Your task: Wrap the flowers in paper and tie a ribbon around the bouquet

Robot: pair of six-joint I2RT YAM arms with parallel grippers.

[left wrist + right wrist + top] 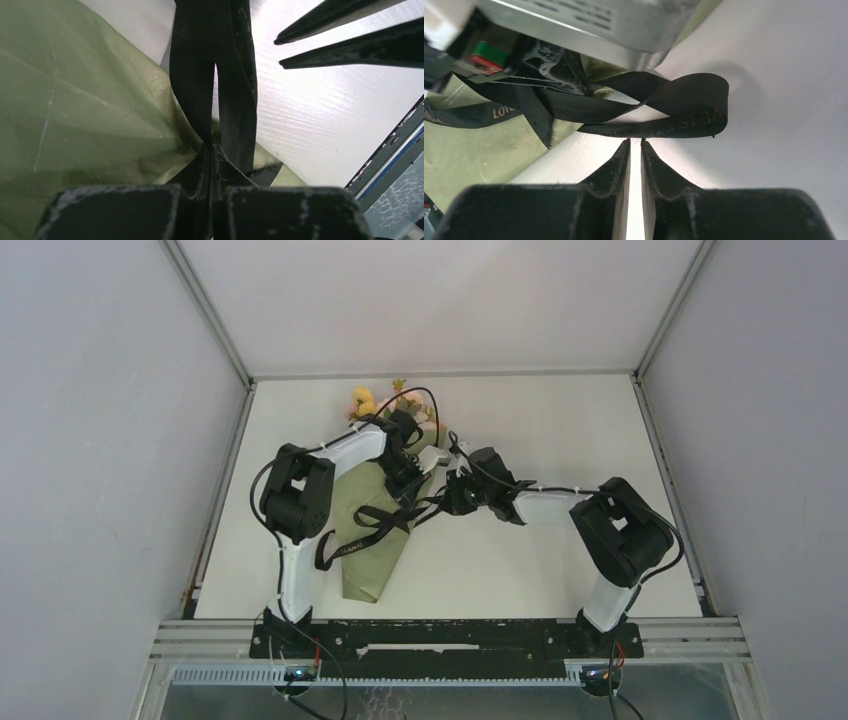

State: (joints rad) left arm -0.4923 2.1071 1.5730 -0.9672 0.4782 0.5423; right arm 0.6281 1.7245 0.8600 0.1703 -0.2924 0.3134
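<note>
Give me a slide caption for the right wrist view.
Right gripper, jaws barely apart, tips at a twisted ribbon loop beside the paper.

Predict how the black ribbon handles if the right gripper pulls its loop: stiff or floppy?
Likely floppy: the ribbon twists and folds into a soft loop and drapes in curls over the paper. Probably light, since that loop holds its shape without sagging flat. Thin and flat, it could slip from a light pinch; the left gripper is shut on it.
</note>
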